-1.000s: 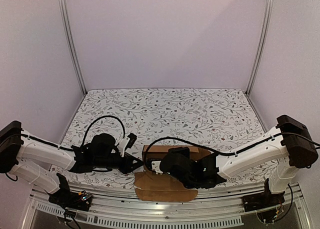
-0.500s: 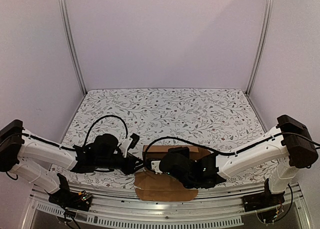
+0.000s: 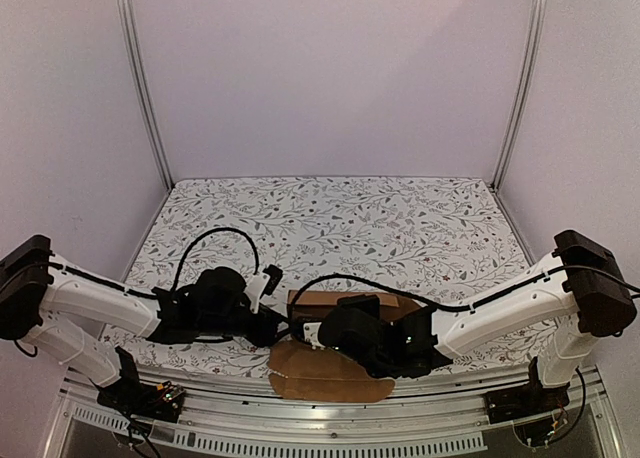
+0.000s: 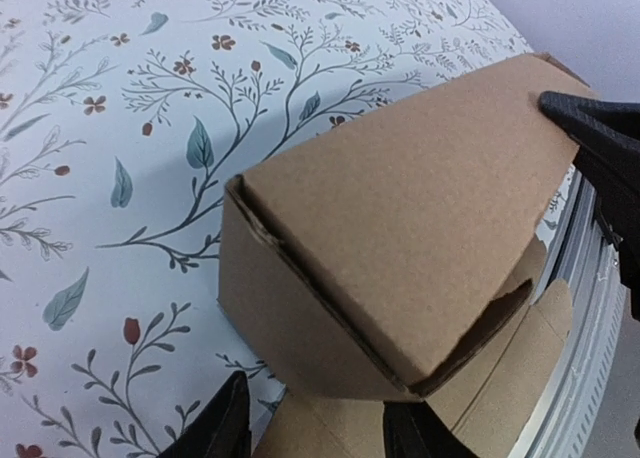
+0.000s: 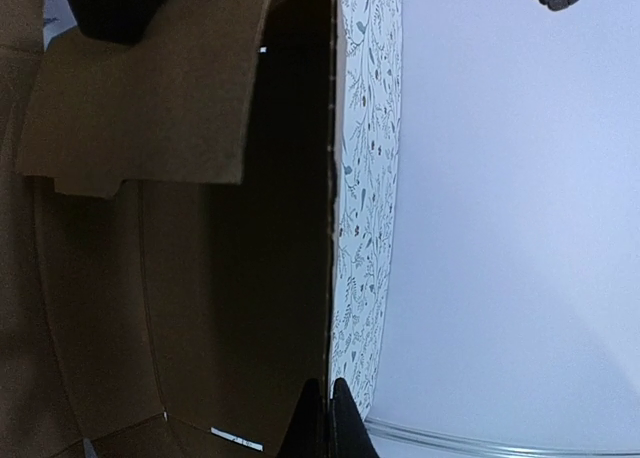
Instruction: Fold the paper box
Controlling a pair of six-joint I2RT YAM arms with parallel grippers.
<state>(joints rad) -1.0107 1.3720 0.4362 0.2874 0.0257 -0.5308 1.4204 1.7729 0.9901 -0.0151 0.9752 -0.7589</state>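
Observation:
The paper box is plain brown cardboard, partly folded, near the table's front edge, with a rounded flap lying flat toward the front. In the left wrist view its folded body stands just ahead of my left gripper. That gripper is open, one finger on each side of the box's near corner, above the flat flap. My right gripper is shut on the thin upright edge of a box wall. A loose side flap shows above it. In the top view both grippers meet at the box's left end.
The floral table cover stretches behind the box. A metal rail runs along the front edge under the flap. Frame posts and pale walls close in the sides and back. The right gripper's dark finger shows at the box's far corner.
My left arm has moved a little to the right, closer to the box's left end. The right gripper and the box have stayed nearly still.

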